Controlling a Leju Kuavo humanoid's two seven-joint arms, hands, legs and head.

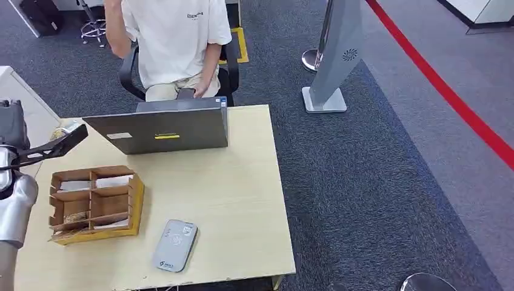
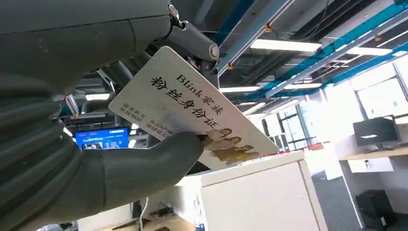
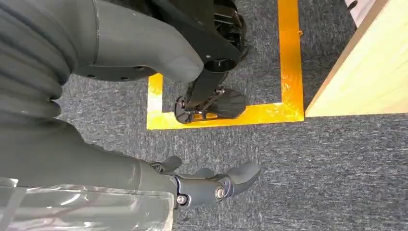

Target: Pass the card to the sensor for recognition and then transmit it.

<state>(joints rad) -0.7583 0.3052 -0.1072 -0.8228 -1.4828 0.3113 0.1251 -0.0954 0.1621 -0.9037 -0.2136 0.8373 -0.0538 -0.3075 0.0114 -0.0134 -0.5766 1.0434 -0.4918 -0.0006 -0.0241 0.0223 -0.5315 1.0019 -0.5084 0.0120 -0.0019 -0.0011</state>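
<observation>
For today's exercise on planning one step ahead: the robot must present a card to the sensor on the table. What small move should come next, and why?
Probably the left hand should swing the card in over the table and lower it toward the grey sensor. The card is already pinched between the thumb and fingers, held up at the table's far left, while the sensor lies uncovered near the front edge.

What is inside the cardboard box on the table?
The cardboard box is split into compartments. White cards or papers lie in the two far ones and a near one; something straw-like sits in another. The walls hide the rest.
</observation>
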